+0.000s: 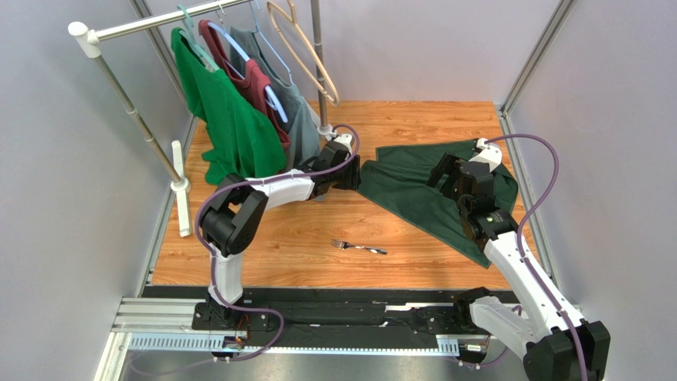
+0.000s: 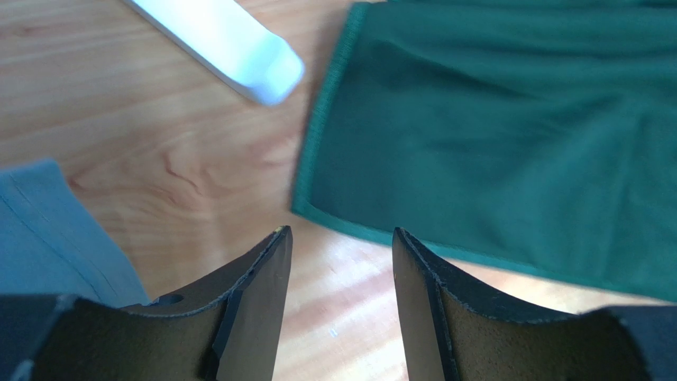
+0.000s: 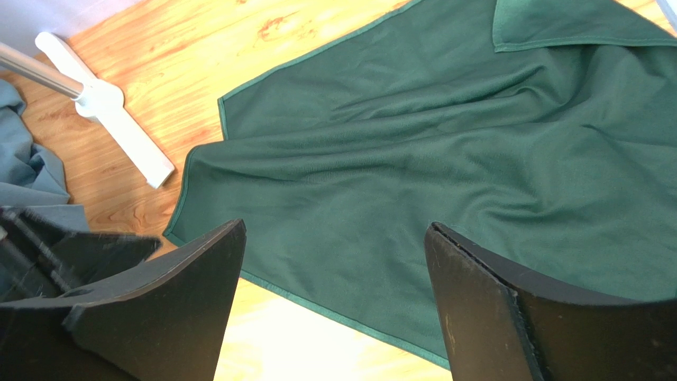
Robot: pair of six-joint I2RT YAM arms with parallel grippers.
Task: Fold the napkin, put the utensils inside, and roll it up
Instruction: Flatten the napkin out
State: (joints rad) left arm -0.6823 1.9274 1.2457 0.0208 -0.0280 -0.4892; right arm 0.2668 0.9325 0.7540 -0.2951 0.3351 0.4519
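The left claw (image 2: 340, 234) hangs open and empty just short of the napkin's left corner. The fork (image 1: 359, 247) lies alone on the bare table (image 1: 270, 254), nearer the arms. The napkin (image 1: 413, 190) lies spread and rumpled on the right, one far corner turned over. Above it, the right claw (image 3: 334, 230) gapes wide, holding nothing.

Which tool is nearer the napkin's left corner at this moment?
Left. The left tool sits just short of the napkin's left corner, jaws part open. The right tool hovers wide open above the napkin's middle, farther right.
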